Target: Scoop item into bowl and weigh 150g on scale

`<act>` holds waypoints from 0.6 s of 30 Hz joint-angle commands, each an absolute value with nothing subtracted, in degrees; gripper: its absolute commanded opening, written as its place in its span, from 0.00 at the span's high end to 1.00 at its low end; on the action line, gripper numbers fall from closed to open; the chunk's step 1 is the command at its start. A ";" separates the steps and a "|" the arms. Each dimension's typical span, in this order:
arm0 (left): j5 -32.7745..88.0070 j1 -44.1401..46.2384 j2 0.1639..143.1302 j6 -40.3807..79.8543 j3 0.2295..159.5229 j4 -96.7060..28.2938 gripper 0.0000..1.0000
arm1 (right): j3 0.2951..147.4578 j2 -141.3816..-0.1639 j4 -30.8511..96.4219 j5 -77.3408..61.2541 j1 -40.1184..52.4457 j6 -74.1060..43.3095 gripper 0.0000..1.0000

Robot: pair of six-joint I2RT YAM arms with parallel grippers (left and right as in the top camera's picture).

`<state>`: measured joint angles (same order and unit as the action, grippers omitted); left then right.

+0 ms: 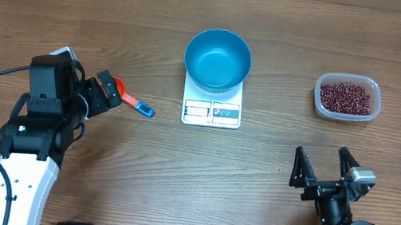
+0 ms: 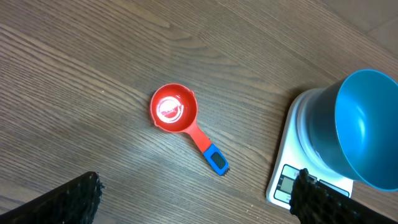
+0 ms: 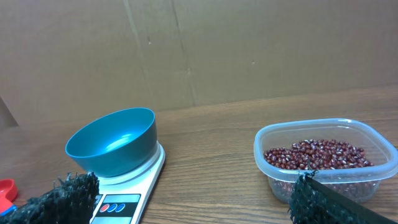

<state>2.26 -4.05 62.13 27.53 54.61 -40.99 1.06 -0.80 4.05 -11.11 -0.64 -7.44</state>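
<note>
Bright blue, the bowl (image 1: pixel 217 60) is sitting on the far part of the white scale (image 1: pixel 212 113), covering most of its platform. The scale's near strip is showing a display window and a red and a blue button, but any lettering there is coming out too small to read. Well to the right, the beans (image 1: pixel 346 97) are lying in a clear tub (image 3: pixel 261 148), covering its bottom. Left of the scale, a red scoop (image 2: pixel 174 109) with a blue-tipped handle is lying on the wooden counter (image 1: pixel 172 189), cup facing up.

The left fingers (image 2: pixel 68 202) are standing spread wide, gripping nothing, and hovering above the counter just left of the scoop, whose cup is lying in line with the gap between them. The right fingers (image 1: pixel 301 167) are likewise spread wide and holding nothing, at the near right of the counter. The beans are lying well beyond them on the far side, and the bowl and scale are standing far-left of them.
</note>
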 commanded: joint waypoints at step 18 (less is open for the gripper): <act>1.06 -3.73 67.13 28.77 64.66 -45.04 0.00 | 0.47 -0.16 3.75 -10.52 -0.34 -7.25 0.00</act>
<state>1.63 -4.05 66.11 28.38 63.29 -44.88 1.06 -0.80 4.05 -11.11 -0.67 -7.44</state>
